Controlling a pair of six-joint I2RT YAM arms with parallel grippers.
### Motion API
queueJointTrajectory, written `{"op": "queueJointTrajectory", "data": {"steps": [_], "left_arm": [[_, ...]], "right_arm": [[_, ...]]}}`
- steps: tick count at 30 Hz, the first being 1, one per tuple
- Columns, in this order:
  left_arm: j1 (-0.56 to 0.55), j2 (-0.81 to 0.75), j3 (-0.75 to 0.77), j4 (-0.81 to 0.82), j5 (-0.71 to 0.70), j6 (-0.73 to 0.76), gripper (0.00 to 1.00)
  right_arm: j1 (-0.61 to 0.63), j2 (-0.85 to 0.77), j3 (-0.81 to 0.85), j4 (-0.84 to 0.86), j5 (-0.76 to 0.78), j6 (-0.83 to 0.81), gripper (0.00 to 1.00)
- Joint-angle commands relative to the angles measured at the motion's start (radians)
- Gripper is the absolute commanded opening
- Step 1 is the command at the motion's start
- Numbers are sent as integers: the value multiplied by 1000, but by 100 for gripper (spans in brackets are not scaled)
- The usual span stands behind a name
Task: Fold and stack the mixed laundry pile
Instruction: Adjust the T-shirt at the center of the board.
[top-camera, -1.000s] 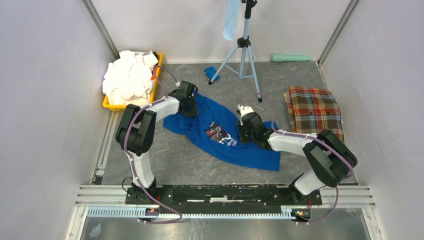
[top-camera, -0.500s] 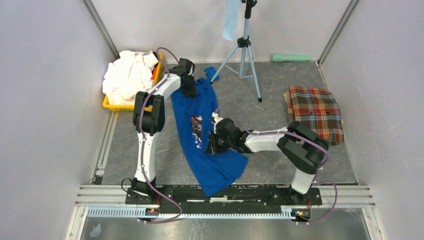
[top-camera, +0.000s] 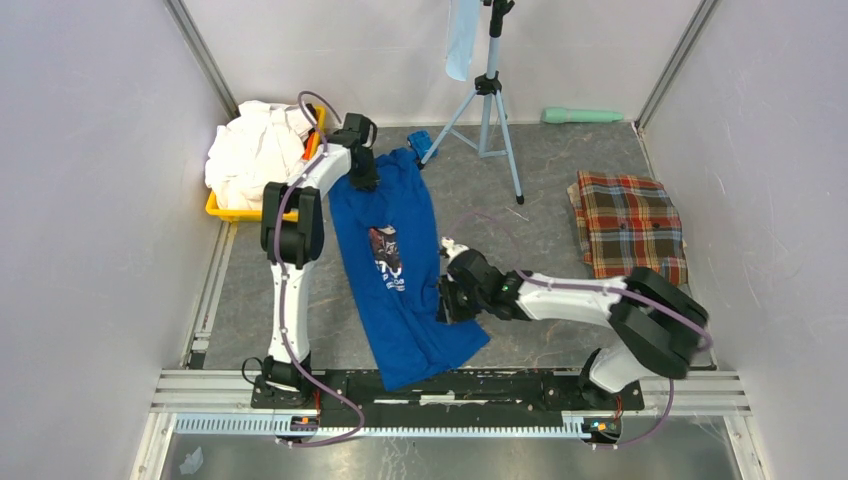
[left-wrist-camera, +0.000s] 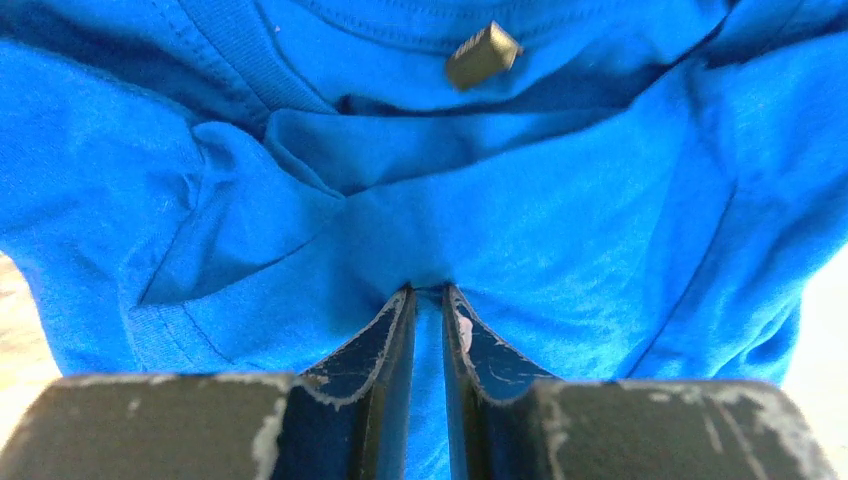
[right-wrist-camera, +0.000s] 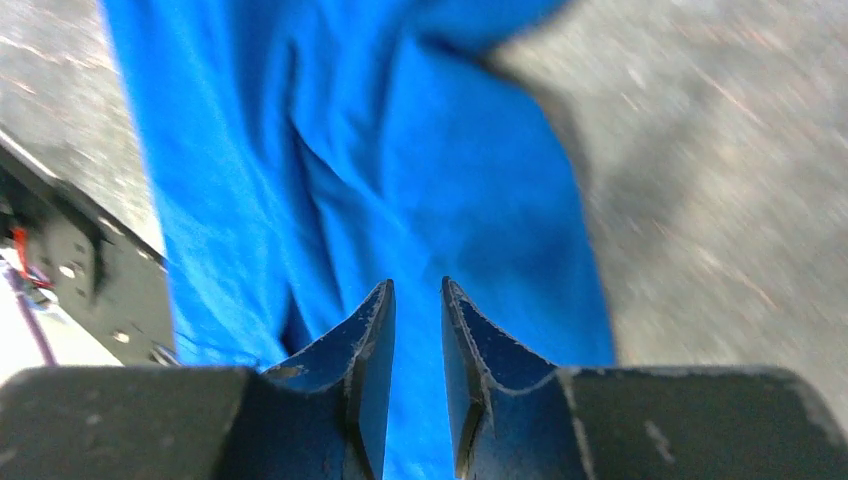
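Observation:
The royal-blue T-shirt (top-camera: 385, 215) lies stretched lengthwise on the grey table, graphic up, from the far middle to the near rail. My left gripper (top-camera: 362, 182) is shut on its far end by the collar; in the left wrist view the cloth (left-wrist-camera: 520, 200) bunches between the closed tips of the gripper (left-wrist-camera: 428, 290). My right gripper (top-camera: 445, 302) sits on the shirt's right edge lower down. In the right wrist view its jaws are narrowly apart with blue cloth (right-wrist-camera: 400, 180) between the tips of the gripper (right-wrist-camera: 415, 283). White shirts (top-camera: 255, 160) are heaped at far left. The plaid cloth (top-camera: 628, 222) lies folded at right.
The white shirts fill a yellow bin (top-camera: 225, 212). A tripod (top-camera: 488, 90) stands at the far middle with a pale-blue cloth (top-camera: 460, 35) hanging on it. A small bright-blue object (top-camera: 420, 142) lies by its foot, a green object (top-camera: 580, 115) by the back wall.
Both grippers swung the T-shirt from lying crosswise to lengthwise. The left gripper went a little farther back and left; the right gripper moved left and nearer, spreading the shirt's lower part.

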Motion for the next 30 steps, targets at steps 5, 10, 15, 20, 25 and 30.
{"op": "queueJointTrajectory", "data": {"steps": [5, 10, 15, 20, 25, 30], "left_arm": [[90, -52, -128, -52, -163, 47, 24], [76, -134, -152, -23, -100, 27, 32], [66, -280, -214, 15, -104, 46, 69], [78, -411, -374, 85, -186, 48, 87], [102, -422, -503, 164, -163, 45, 79], [110, -394, -526, 195, -94, 50, 75]], "right_arm": [[7, -295, -169, -148, 207, -48, 31], [7, -328, -153, -188, 336, -131, 34], [6, -304, -159, -191, 362, -172, 35], [6, -320, -230, -126, 348, -174, 35], [5, -275, -262, -24, 323, -242, 35], [5, -246, -277, 106, 241, -307, 47]]}}
